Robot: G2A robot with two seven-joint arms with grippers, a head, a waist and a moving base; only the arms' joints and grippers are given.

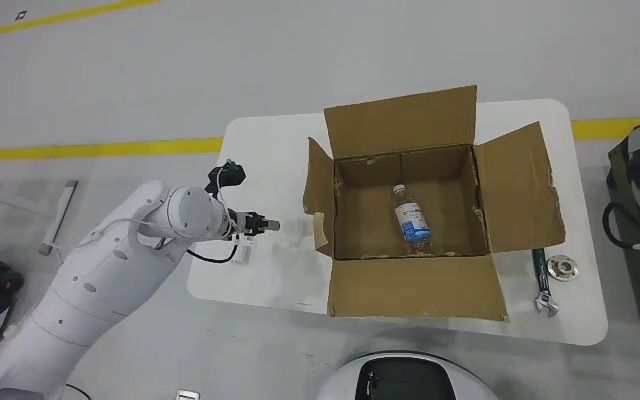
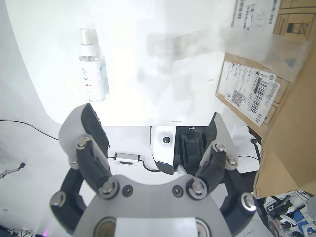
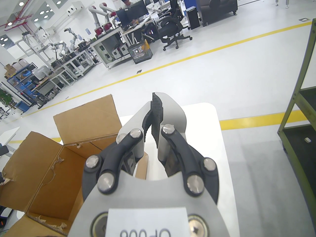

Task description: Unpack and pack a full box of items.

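The open cardboard box [image 1: 415, 288] sits mid-counter, flaps spread, with one clear water bottle [image 1: 411, 220] lying on its floor. I see a wrench [image 1: 541, 283] and a round metal disc [image 1: 563, 268] by the counter's [image 1: 270, 150] right edge, beside the box's right flap. A spray bottle [image 2: 91, 67] lies near the left edge. My left fingers [image 2: 95, 124] hang spread wide and empty beside it. My right fingers [image 3: 155, 114] are pressed together on nothing, the box beyond them.

Brown matt cardboard box [image 1: 400, 122], edges torn rough, paper labels [image 2: 249, 92] on its side. Clear glossy plastic bottle [image 1: 411, 222] inside. White smooth surface [image 1: 270, 150]. Clear plastic spray bottle [image 2: 92, 70]. Left gripper [image 2: 151, 114] jaws: grey metal, rough black pads [image 2: 95, 127].
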